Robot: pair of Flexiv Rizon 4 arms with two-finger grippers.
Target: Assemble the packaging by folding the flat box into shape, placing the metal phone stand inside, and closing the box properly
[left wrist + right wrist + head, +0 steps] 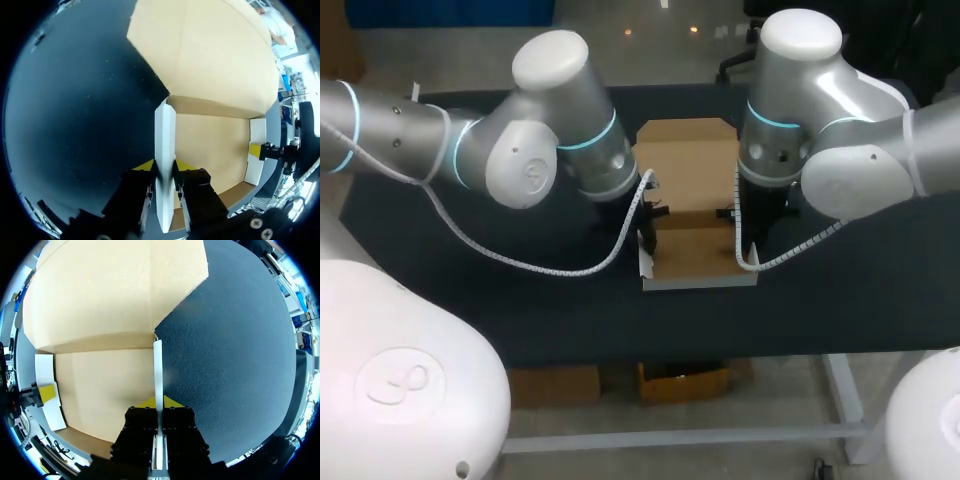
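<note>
Left jaws: almost closed. Both yellow-tipped fingers (145,165) are closing in on opposite faces of the box's left side wall (165,130), a white panel standing upright between them.
Right jaws: narrowed to a slit. The yellow-tipped fingers clamp the right side wall (158,365) from both sides; this wall is thin, white and upright, seen edge-on from the wrist.
Box (698,240): it sits on the black tabletop (470,300), in the middle between the two arms. It is brown inside and white outside, and its floor lies flat.
Lid panel (685,160): it is open and lies flat on the tabletop on the far side of the floor, away from the robot.
Near edge: a white strip (700,282) runs along the front of the box. I cannot tell whether it stands upright or leans outward.
Left arm (520,150): it comes in from the left, with its bulky joints over the tabletop. The wrist is turned down onto the box's left edge.
Right arm (840,150): it comes in from the right, and the wrist points straight down onto the box's right edge.
Cables: a white ribbed cable (550,262) loops from the left arm toward its wrist. A second one (790,252) hangs beside the right wrist.
Across the box: from the left wrist, a yellow tip (255,150) of the right jaws shows on the far wall.
</note>
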